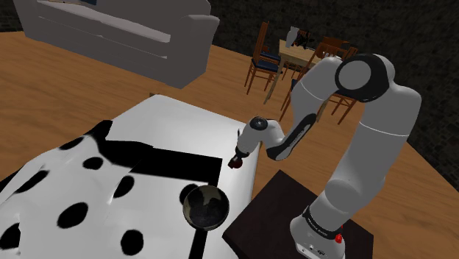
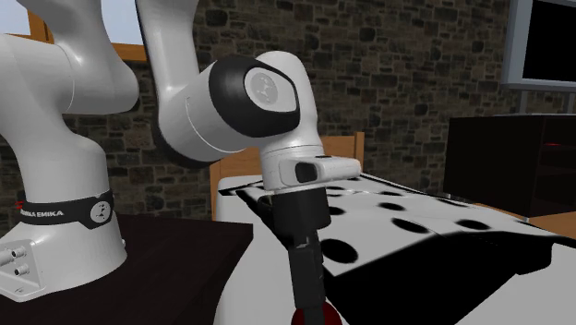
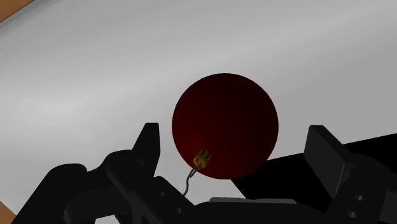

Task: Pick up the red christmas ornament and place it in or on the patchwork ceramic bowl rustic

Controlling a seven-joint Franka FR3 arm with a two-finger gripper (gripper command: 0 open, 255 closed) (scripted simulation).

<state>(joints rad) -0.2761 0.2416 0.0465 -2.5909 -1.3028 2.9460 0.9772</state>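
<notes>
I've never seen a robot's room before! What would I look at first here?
Probably the big white robot arm bending down over a white cover with black spots. In the wrist view, a dark red ornament sits between the open fingers of the end effector, not touching them. A shiny dark bowl stands near the cover's edge, by the stand.
</notes>
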